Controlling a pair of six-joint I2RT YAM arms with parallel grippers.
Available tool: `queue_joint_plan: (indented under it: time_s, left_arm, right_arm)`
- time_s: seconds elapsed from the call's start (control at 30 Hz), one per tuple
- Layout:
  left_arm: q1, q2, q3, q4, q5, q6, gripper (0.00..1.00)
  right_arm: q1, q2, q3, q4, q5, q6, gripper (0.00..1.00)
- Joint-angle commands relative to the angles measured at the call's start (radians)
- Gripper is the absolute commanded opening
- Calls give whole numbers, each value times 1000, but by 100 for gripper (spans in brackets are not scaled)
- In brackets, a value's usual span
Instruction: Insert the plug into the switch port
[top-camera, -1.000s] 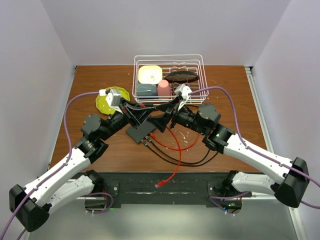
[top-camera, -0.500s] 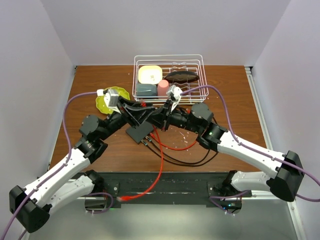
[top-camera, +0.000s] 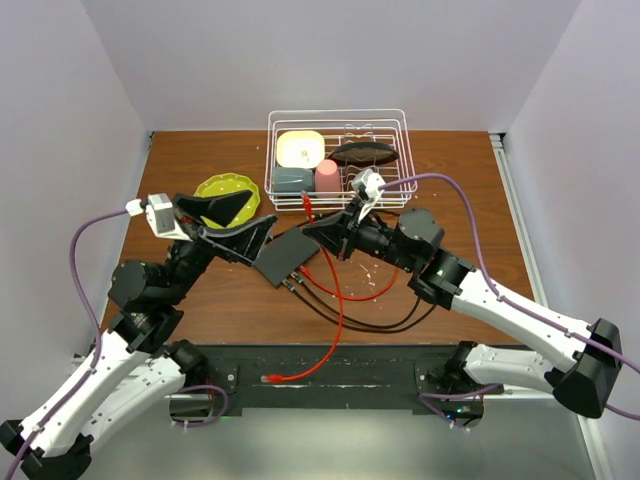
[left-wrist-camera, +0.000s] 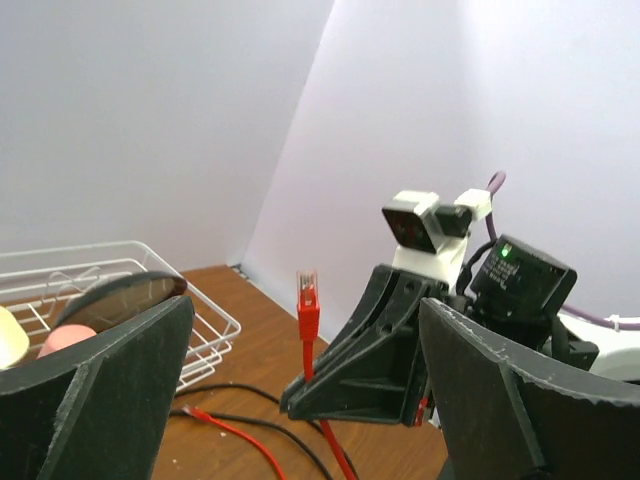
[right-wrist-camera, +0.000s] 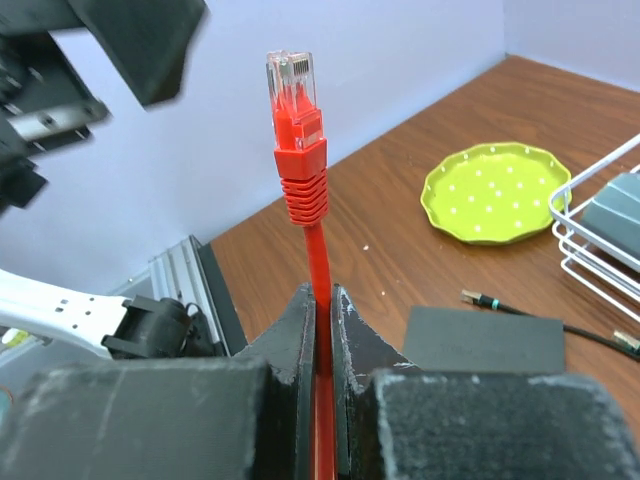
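Nearest the arm bases, the loose tail of the red cable (right-wrist-camera: 318, 250) trails off the front edge of the bench (top-camera: 180, 160). Just beyond, the switch (top-camera: 290, 255) lies flat on the bench with black cables (top-camera: 380, 328) looping away from its near edge. Whether any of them is seated in a socket is too small to tell.

Over the switch's far corner, the right fingers (right-wrist-camera: 297, 330) are pressed together on the red cable a little below the plug (right-wrist-camera: 293, 95). The plug stands upright in the air, clear contacts on top — gripped, but nowhere near a port. The left fingers (left-wrist-camera: 110, 400) stand wide apart with nothing between them, raised at the left and apart from the switch.

So the pick-up looks done and the insertion itself is all ahead: tipping the plug toward the socket row, lining it up and pushing it home — with nothing steadying the switch for now. Further back, the green plate (top-camera: 225, 190) and wire rack (top-camera: 335, 120) play no part.
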Motion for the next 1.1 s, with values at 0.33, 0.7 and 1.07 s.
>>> queue_joint_plan:
  time_s: [0.33,0.7,1.07]
  left_arm:
    - [-2,145,92,-6,167,44,79]
    - [-1,203,77,49,299,66,53]
    - [-1,249,69,116,388,41,0]
  right_arm:
    - [30,-7,-33,6,-23,24,0]
    - [41,-17,-20,-26,-158,-8,0]
    - [42,-10,10,-55,-175,-19,0]
